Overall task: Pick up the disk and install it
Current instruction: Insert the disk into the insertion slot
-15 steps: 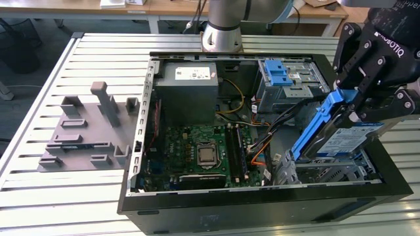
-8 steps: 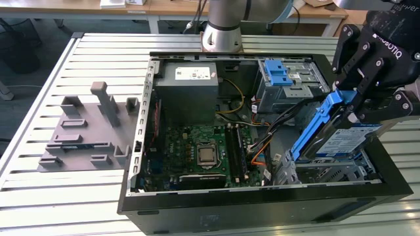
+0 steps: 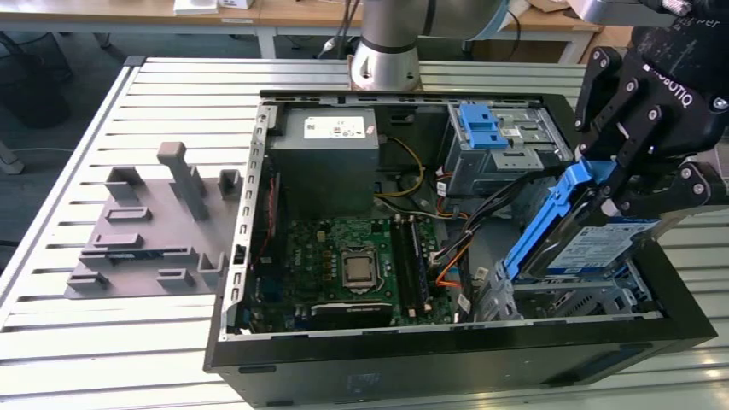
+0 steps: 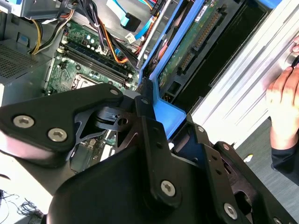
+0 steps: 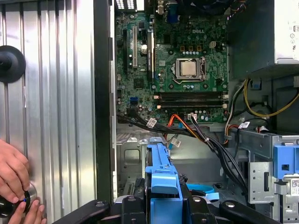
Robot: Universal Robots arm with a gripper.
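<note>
While the disk (image 3: 586, 243) is held above the open computer case (image 3: 456, 363), the gripper (image 3: 619, 198) is clamped onto it, with the fingers closed against the blue side rail (image 3: 547, 222). In the exterior view, the disk is located at about four o'clock from the centre of the case. It is tilted steeply, its label is visible, and its lower end is directed at the metal drive cage (image 3: 569, 299); whether the two touch cannot be told. Inside the case, the motherboard (image 3: 353, 260) is found at seven o'clock and the power-supply box (image 3: 330, 158) at eleven o'clock. The grey fixture plate (image 3: 148, 231) is laid on the slatted table (image 3: 102, 359) at nine o'clock, well apart from the disk. In the first wrist view, a person's hand (image 5: 13, 179) is placed on the table beside the case, with its fingertips on a small dark round part (image 5: 7, 205).
</note>
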